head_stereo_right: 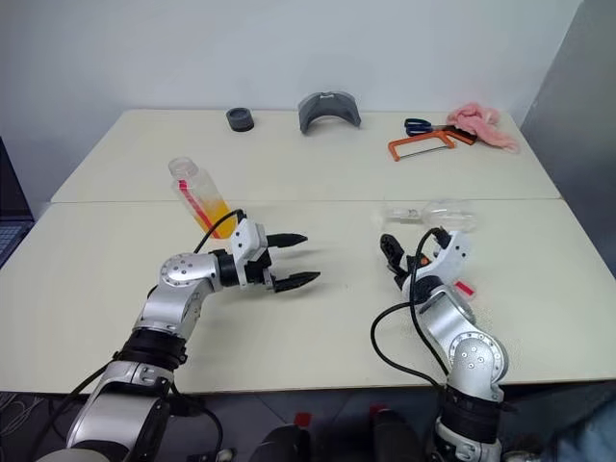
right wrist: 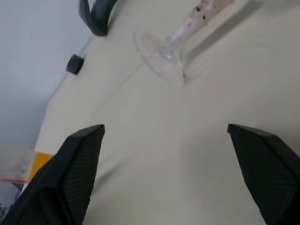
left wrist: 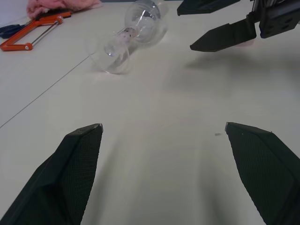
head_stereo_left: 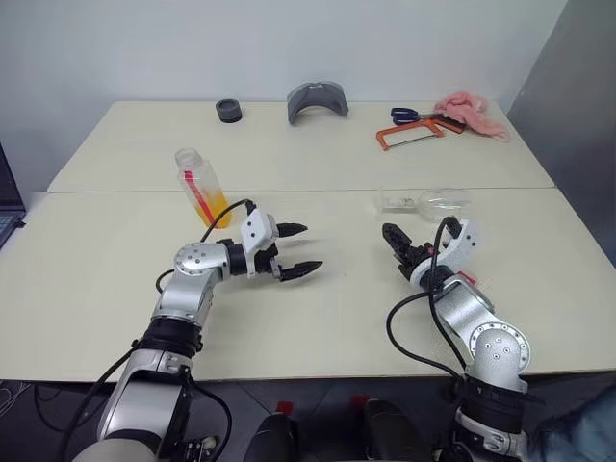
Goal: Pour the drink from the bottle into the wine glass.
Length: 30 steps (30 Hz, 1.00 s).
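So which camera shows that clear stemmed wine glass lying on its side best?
The left wrist view: the clear stemmed wine glass shows whole there, foot to bowl, on its side. The right wrist view catches just its foot and stem, and the two head views show it whole but small.

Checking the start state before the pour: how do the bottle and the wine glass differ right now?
The bottle stands, leaning a little, by the left gripper; the wine glass lies on its side ahead of the right gripper. The bottle holds orange drink; the wine glass looks empty. Both are clear, rest on the table, and neither is gripped.
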Motion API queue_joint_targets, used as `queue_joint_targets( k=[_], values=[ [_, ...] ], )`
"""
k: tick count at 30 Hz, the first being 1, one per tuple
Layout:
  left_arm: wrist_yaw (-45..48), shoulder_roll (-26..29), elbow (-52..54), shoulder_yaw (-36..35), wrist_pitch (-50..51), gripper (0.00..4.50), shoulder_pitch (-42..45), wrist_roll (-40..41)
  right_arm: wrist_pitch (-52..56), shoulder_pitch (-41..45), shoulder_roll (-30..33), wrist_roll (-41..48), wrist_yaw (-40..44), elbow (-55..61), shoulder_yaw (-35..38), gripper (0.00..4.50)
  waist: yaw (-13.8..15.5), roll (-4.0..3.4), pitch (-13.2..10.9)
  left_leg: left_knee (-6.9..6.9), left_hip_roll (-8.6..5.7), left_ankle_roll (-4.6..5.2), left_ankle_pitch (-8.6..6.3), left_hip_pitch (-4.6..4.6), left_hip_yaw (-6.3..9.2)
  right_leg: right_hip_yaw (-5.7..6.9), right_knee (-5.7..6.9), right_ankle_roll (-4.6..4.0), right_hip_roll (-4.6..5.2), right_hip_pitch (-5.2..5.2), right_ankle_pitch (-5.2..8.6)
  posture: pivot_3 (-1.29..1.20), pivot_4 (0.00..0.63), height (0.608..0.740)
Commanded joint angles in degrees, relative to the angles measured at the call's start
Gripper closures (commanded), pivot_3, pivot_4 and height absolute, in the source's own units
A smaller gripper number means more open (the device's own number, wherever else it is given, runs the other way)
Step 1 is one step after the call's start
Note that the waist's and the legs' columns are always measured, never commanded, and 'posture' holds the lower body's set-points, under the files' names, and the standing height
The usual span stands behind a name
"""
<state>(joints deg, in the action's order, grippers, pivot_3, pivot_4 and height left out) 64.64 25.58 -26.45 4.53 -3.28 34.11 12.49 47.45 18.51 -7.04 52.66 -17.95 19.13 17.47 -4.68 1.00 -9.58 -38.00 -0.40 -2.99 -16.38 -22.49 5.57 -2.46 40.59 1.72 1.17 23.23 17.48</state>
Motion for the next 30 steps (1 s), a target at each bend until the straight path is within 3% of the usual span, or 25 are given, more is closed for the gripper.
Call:
queue_joint_targets(
  k=[1,10,17,30],
  values=[
    [0.65,0.95,1.31,-1.88,0.62,0.0,1.87,1.71,-5.18,4.77,-3.17,1.87,-0.68,-2.27,1.47,0.03,-0.06,0.0,0.0,0.01,0.01,0.0,0.0,0.0,-0.03,0.0,-0.03,0.0,0.0,0.0,0.0,0.0,0.15,0.74],
    [5.62,4.39,8.67,-1.64,8.93,0.0,1.9,6.03,-12.25,12.0,-4.85,2.22,-3.48,-11.78,3.05,0.03,-0.09,-0.03,-0.02,0.05,0.0,0.0,0.01,-0.02,0.03,0.02,-0.06,0.0,0.0,0.0,0.0,0.0,0.15,0.74],
    [6.26,6.1,10.6,-1.1,8.89,0.0,0.68,4.93,-18.2,15.4,-5.6,3.57,-4.83,-18.58,4.28,0.03,-0.12,-0.08,-0.05,0.06,0.02,0.0,0.0,0.0,0.01,0.02,-0.07,0.0,-0.01,0.0,0.0,0.0,0.15,0.74],
    [6.54,6.93,10.49,-0.1,6.1,0.0,-0.43,2.41,-28.8,27.3,-0.27,3.48,2.72,-42.53,11.06,0.03,-0.22,-0.14,-0.08,0.06,0.02,0.0,0.01,0.0,-0.03,0.01,-0.06,-0.01,-0.01,0.0,-0.01,0.0,0.15,0.74]
  ],
)
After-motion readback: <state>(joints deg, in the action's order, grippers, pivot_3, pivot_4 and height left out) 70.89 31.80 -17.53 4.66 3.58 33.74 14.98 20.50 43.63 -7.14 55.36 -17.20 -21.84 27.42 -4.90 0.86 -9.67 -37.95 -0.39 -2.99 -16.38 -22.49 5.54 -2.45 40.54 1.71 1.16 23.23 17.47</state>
